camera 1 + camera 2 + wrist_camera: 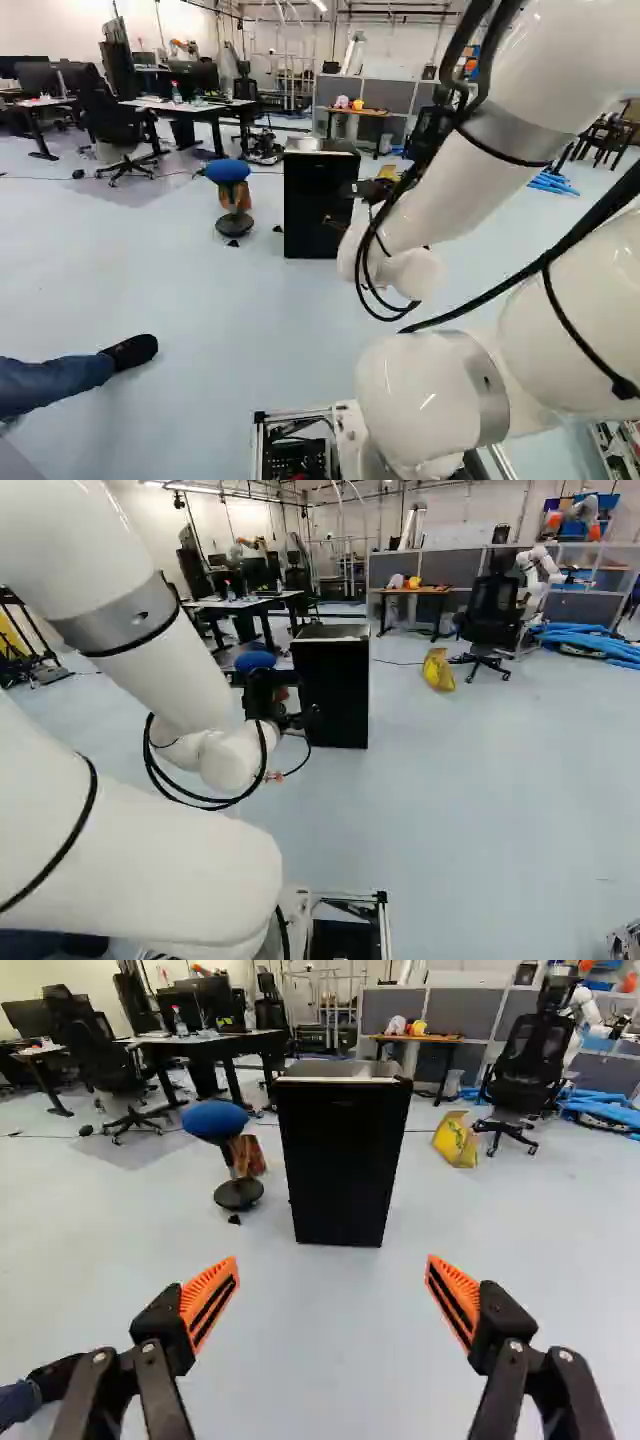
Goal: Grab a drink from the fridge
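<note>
The dark gripper (268, 695) hangs at the end of my arm, overlapping the near left part of the fridge (338, 690) in the right base view. From the wrist, the gripper (332, 1305) shows its orange pads spread wide, with only floor between them. The small black fridge (343, 1160) stands upright on the floor beyond the fingertips, centred ahead and apart from them. Its door is closed, so its contents are hidden.
A blue-topped stool (238, 1150) stands just left of the fridge in the wrist view. A yellow bag (438, 670) and an office chair (490, 615) are farther right. Desks (190, 107) stand behind. A person's leg (60, 382) reaches in at the left. Another robot (540, 575) is at the back.
</note>
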Controlling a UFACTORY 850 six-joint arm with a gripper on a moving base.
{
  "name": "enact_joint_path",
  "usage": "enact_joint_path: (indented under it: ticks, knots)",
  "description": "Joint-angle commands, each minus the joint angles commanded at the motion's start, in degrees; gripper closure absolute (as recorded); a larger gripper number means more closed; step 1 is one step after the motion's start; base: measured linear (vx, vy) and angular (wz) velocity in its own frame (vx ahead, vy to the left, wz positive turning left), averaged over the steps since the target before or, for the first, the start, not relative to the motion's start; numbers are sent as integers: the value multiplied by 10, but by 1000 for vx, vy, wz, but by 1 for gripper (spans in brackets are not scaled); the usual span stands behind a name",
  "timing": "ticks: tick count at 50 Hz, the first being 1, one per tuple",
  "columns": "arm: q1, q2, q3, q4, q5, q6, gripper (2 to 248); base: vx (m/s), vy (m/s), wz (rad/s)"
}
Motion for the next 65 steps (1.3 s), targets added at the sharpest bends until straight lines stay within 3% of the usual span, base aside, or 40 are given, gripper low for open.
enact_joint_path:
  ticks: [65]
  knots:
    - [0,0,0,0,0,0,3,49,16,-6]
